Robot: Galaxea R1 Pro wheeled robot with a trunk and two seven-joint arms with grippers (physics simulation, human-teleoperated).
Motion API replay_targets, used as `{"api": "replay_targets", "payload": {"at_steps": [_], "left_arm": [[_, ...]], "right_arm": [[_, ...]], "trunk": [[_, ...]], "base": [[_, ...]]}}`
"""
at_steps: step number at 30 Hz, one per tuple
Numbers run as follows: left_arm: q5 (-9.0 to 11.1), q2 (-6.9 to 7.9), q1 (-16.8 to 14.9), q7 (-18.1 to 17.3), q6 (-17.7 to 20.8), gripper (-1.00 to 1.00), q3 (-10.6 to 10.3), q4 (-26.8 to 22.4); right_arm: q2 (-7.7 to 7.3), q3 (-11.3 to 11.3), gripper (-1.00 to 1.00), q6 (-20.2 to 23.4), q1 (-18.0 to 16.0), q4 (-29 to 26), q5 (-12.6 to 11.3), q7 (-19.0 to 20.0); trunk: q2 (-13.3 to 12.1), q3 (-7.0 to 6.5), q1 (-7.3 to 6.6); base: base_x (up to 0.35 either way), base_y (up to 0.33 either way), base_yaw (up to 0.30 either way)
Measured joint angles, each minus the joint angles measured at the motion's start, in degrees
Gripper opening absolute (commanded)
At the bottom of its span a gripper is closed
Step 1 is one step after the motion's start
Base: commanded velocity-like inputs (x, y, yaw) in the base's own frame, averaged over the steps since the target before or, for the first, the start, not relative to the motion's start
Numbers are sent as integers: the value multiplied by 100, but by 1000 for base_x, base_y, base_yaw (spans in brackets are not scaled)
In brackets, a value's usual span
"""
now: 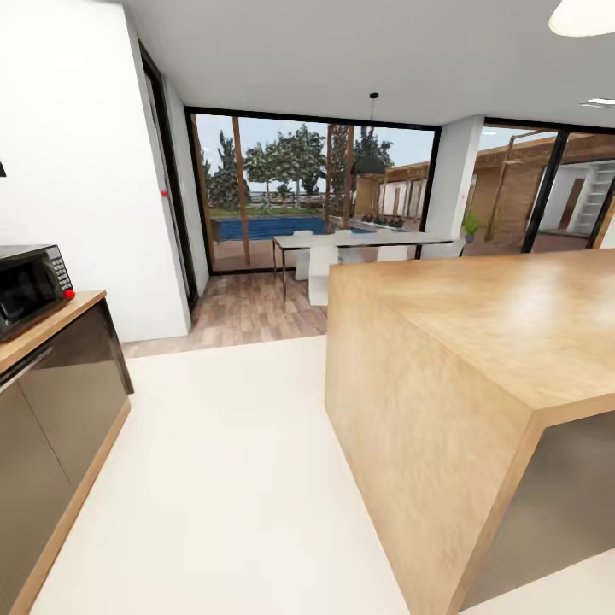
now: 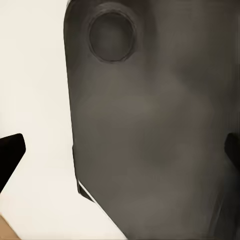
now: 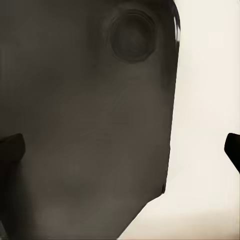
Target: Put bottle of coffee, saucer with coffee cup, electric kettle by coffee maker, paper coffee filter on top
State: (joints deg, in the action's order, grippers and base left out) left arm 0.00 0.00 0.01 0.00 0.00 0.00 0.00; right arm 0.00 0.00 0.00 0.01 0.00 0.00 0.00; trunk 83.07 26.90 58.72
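1. The left gripper hangs close over a smooth dark grey robot panel; its black fingertips are spread wide, holding nothing.
2. The right gripper does likewise, jaws released.
3. A big light-wood island block stands on the pale matte floor. A black microwave sits on a wood-topped counter with glossy dark fronts.

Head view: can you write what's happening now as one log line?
phase: driving | left: microwave on counter | right: wooden island | ahead: dining table | coffee things: unseen

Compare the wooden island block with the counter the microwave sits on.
The island block is light wood on top and side; the counter has a wood top over glossy dark fronts. The island's top looks bare, while the counter carries a black microwave. Both stand on the same pale floor.
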Motion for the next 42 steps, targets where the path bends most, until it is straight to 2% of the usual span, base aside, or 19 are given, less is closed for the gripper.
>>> {"api": "replay_targets", "payload": {"at_steps": [10, 24, 34, 42], "left_arm": [[-8, 0, 15, -8, -156, 100, -16, -56], [-8, 0, 21, -8, -605, 100, -16, -56], [-5, -3, 20, -8, -978, 100, -16, -56], [11, -8, 23, -8, -981, 100, -16, -56]], "right_arm": [[286, 9, 100, -11, -19, -255, -7, -13], [300, 1, 100, -8, -21, -280, -10, 5], [298, 1, 100, -15, -21, -280, -8, 13], [293, 1, 100, -16, -21, -280, -8, 16]], "trunk": [[-1, -2, 0], [-1, -2, 0], [-1, -2, 0], [-1, -2, 0]], "base": [[0, 0, 0], [0, 0, -21], [0, 0, -230], [0, 0, -260]]}}
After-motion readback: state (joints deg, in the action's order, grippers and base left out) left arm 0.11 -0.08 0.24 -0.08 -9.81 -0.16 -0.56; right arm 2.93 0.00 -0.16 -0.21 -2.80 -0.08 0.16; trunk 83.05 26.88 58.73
